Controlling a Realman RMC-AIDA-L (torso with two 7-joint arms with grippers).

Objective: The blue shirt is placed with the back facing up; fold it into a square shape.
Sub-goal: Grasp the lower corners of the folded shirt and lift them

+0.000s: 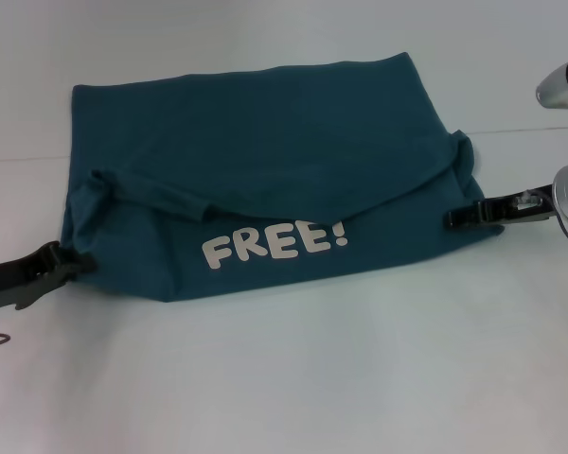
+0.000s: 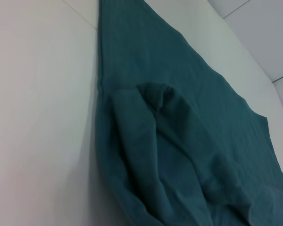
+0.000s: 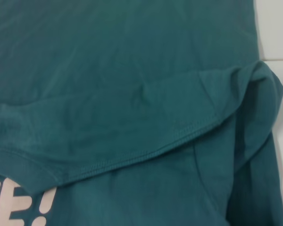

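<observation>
Jaws: the left gripper (image 1: 71, 265) sits at the shirt's near left corner, its dark tip touching the bunched cloth there; it is pinching fabric, not merely resting against it. The right gripper (image 1: 459, 218) is at the right edge, its tip against the fold, and I cannot tell whether it is clamped.

The blue shirt (image 1: 265, 161) lies across the middle of the white counter (image 1: 284, 378), already doubled over once. The near flap shows white lettering, "FREE!" (image 1: 275, 246), so the shirt is not plain. A hemmed edge runs slantwise across it in the right wrist view.

Handling, my judgement: soft, light, limp knit. It will drape and sag from any single pinch point, and layers will slide on one another. Both side edges are rumpled: a rolled lump at left (image 2: 155, 141), a puckered fold at right (image 3: 259, 103).

Best hold: pinch both layers together at the near corners, one gripper each side, and lift evenly so the flap does not skew.
</observation>
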